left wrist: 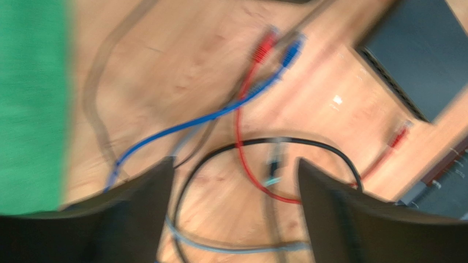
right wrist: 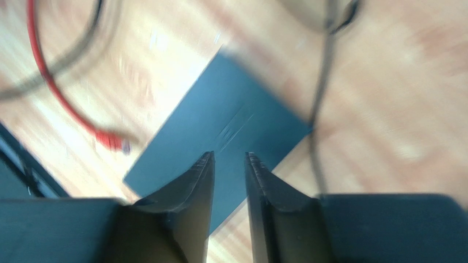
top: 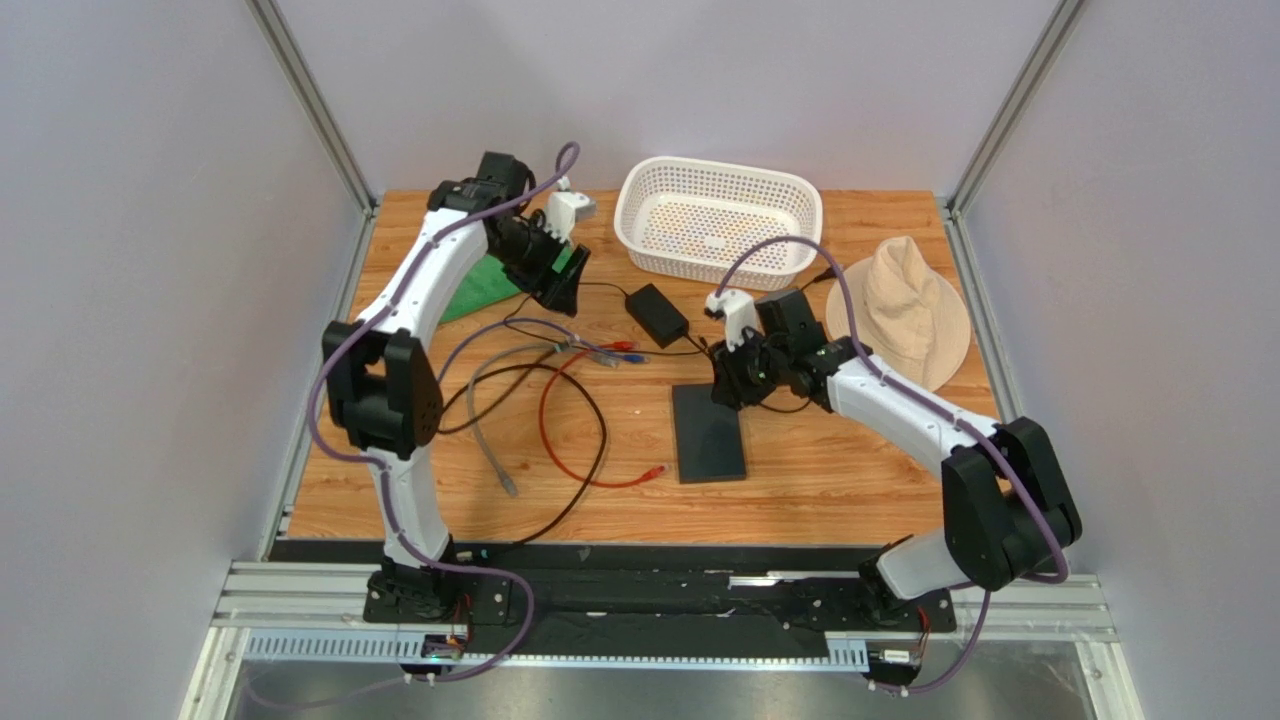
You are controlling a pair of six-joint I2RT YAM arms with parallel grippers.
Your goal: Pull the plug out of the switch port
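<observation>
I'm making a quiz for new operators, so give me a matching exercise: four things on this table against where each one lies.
Things:
1. white perforated plastic basket
2. beige cloth hat
3. green cloth
4. flat matte-black switch

Places:
A. middle of the wooden table
B. far edge, centre
C. far right corner
D. far left side

Pairs: 1-B, 2-C, 3-D, 4-A
</observation>
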